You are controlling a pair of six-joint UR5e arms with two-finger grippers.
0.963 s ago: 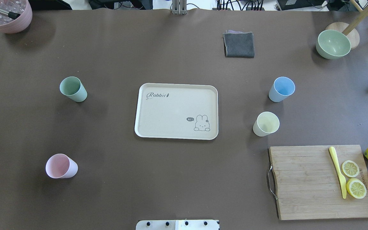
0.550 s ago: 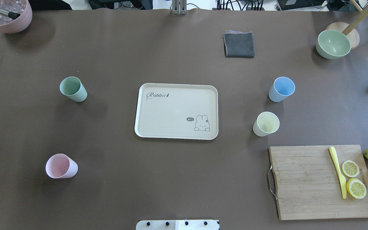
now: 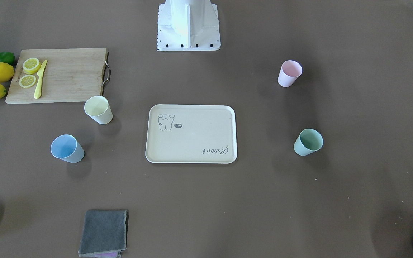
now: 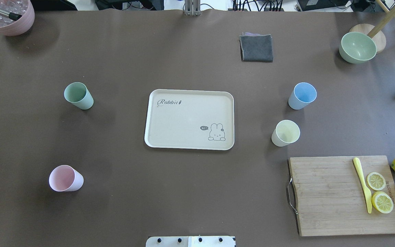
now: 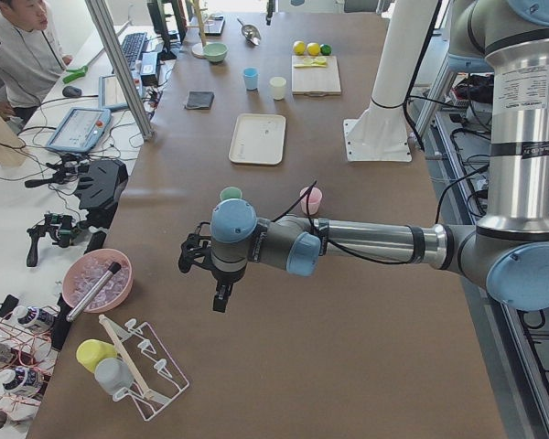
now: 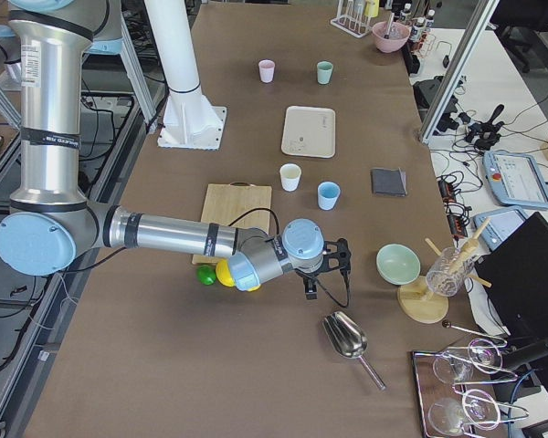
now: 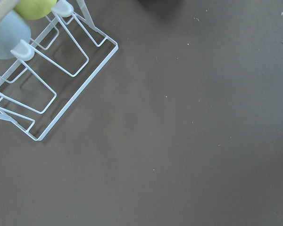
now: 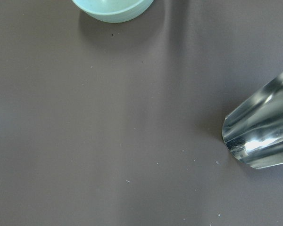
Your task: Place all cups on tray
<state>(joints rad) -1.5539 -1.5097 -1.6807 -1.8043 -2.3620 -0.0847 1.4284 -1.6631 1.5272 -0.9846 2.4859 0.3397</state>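
The cream tray (image 4: 183, 120) (image 3: 192, 143) lies empty at the table's middle. Four cups stand upright on the table around it, none on the tray. The mint green cup (image 4: 78, 95) (image 3: 308, 142) and the pink cup (image 4: 65, 178) (image 3: 289, 73) are on my left side. The light blue cup (image 4: 302, 95) (image 3: 66, 148) and the pale yellow cup (image 4: 285, 133) (image 3: 98, 109) are on my right side. My left gripper (image 5: 198, 258) hovers over the table's left part. My right gripper (image 6: 333, 258) hovers far right. I cannot tell whether either is open or shut.
A bamboo cutting board (image 4: 324, 195) with lemon slices and a yellow knife (image 4: 362, 183) lies right of the yellow cup. A grey cloth (image 4: 256, 48), green bowl (image 4: 357, 47) and mauve pot (image 4: 7, 15) sit at the back. A white wire rack (image 7: 42, 80) and metal scoop (image 8: 262, 127) lie under the wrists.
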